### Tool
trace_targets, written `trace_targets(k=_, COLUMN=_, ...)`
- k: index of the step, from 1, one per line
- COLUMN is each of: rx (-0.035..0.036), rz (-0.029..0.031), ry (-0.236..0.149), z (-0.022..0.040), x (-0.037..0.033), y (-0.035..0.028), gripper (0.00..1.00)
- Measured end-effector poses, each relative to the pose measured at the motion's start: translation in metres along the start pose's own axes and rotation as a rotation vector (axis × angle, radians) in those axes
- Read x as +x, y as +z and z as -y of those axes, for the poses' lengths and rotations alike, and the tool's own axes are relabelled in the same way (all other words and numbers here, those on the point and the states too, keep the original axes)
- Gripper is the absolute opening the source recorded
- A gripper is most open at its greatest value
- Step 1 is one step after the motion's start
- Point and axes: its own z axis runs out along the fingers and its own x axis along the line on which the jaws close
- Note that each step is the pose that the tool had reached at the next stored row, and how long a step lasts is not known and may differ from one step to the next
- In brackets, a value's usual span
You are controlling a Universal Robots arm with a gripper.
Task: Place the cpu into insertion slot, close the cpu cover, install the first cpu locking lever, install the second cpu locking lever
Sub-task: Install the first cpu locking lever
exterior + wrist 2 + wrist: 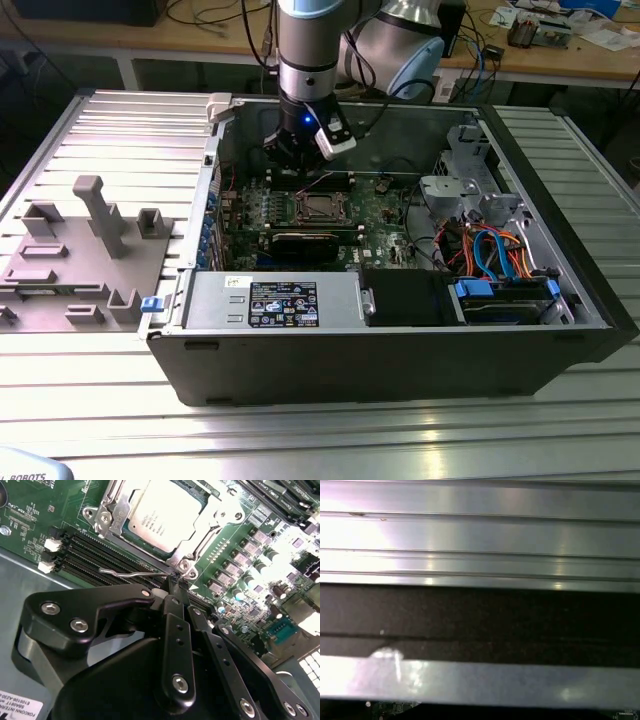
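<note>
In the second wrist view we looked past the black gripper (172, 582), which took up the foreground. Its fingers (177, 630) were pressed together into a narrow tip, and that tip met the end of a thin wire locking lever (132, 572) just beside the corner of the socket. We could not tell whether the tip pinched the wire or only touched it. The lever stood out sideways from the socket corner, lying over the black memory slots (100, 560).

Just beyond the lever we saw the cpu (167, 517) seated in the socket, its pale metal face up. The cpu cover (112, 515) lay flat around it, framing the chip with its open centre. The green motherboard (240, 555) spread out behind, dotted with small components.

In the exterior view we saw the arm reaching down into the open computer case (400, 350), with the gripper (300, 160) just above the socket (318, 207) near the middle of the board. The case sat on a ribbed metal table (300, 430). Toward the exterior view's left, a grey fixture tray (70, 270) rested beside the case. At the far edge stood a wooden workbench (560, 55) with cables.
</note>
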Motion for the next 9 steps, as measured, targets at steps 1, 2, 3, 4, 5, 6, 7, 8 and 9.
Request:
trace_targets(k=1, rx=0.0001, rz=-0.0001, ry=-0.001, z=0.0001, x=-0.0005, y=0.0005, gripper=0.11)
trace_targets(k=2, rx=0.0, rz=-0.0001, ry=-0.002, z=0.0001, x=-0.0011, y=0.0011, gripper=0.11)
trace_targets(k=3, rx=0.0001, rz=-0.0003, ry=-0.005, z=0.0002, x=-0.0019, y=0.0019, gripper=0.11)
trace_targets(k=4, rx=0.0002, rz=-0.0004, ry=-0.006, z=0.0003, x=-0.0024, y=0.0024, gripper=0.11)
trace_targets(k=5, rx=0.0002, rz=-0.0004, ry=-0.007, z=0.0003, x=-0.0028, y=0.0028, gripper=0.11)
trace_targets(k=6, rx=0.0002, rz=-0.0006, ry=-0.009, z=0.0004, x=-0.004, y=0.0037, gripper=0.11)
trace_targets(k=7, rx=0.0002, rz=-0.0006, ry=-0.01, z=0.0005, x=-0.0049, y=0.0042, gripper=0.11)
trace_targets(k=8, rx=0.0002, rz=-0.0007, ry=-0.011, z=0.0006, x=-0.0059, y=0.0046, gripper=0.11)
trace_targets(k=9, rx=0.0002, rz=-0.0007, ry=-0.013, z=0.0006, x=-0.007, y=0.005, gripper=0.11)
